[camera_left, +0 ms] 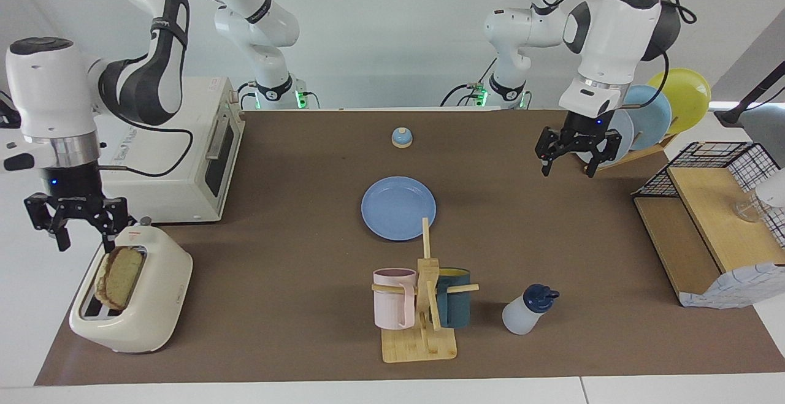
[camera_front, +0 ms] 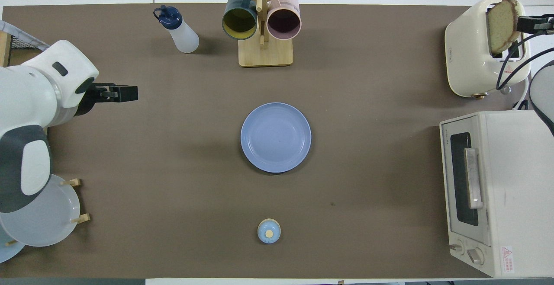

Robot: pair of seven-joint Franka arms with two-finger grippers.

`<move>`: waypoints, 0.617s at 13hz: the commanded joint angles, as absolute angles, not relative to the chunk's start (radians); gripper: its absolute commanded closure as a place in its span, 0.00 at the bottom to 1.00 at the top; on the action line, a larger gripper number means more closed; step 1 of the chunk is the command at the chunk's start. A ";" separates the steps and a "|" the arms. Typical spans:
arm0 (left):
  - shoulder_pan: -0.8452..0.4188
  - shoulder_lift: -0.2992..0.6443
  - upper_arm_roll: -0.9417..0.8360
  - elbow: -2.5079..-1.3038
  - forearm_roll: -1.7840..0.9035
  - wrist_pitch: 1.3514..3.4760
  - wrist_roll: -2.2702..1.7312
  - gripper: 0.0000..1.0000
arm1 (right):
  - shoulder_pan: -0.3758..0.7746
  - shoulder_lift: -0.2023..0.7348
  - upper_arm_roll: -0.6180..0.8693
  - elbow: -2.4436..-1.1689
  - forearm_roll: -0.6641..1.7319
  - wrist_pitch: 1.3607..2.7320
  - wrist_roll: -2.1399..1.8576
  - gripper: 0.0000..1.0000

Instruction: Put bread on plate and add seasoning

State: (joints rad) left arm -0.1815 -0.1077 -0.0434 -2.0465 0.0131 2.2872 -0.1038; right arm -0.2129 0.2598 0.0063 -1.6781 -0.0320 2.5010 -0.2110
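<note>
Fetching step in hand: the right tool [camera_left: 81,243], fingers spread and empty, hangs beside the tan speckled bread slice [camera_left: 121,277] standing in the cream toaster [camera_left: 150,312], at nine o'clock from the round blue plate [camera_left: 398,208]; next it must straddle the slice's top edge, while the left tool [camera_left: 567,162], open and empty, moves over the worktop [camera_left: 294,232].

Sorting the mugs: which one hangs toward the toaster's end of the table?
The pink mug; the dark teal mug hangs on the seasoning bottle's side.
</note>
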 commanded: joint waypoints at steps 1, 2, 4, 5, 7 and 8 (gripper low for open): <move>-0.222 -0.039 -0.034 -2.112 0.029 2.528 -0.144 0.00 | -0.210 0.281 0.015 -1.648 0.119 2.520 -0.235 0.26; -0.242 0.015 -0.032 -2.118 0.031 2.618 -0.168 0.00 | -0.209 0.281 0.015 -1.647 0.156 2.522 -0.232 0.26; -0.274 0.130 -0.029 -2.115 0.032 2.774 -0.173 0.00 | -0.212 0.290 0.015 -1.647 0.147 2.523 -0.247 0.27; -0.279 0.176 -0.028 -2.108 0.031 2.831 -0.175 0.00 | -0.213 0.316 0.015 -1.646 0.143 2.552 -0.280 0.27; -0.299 0.265 -0.022 -2.048 0.028 2.859 -0.187 0.00 | -0.210 0.318 0.017 -1.658 0.146 2.576 -0.331 0.41; -0.316 0.305 -0.015 -2.022 0.028 2.890 -0.219 0.00 | -0.207 0.318 0.017 -1.661 0.147 2.577 -0.325 0.51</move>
State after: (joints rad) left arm -0.2849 0.2387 -0.0397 -2.0901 0.0134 2.8559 -0.1724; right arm -0.2066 0.3115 0.0122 -1.6609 0.1193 2.5597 -0.2908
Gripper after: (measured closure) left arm 0.000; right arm 0.361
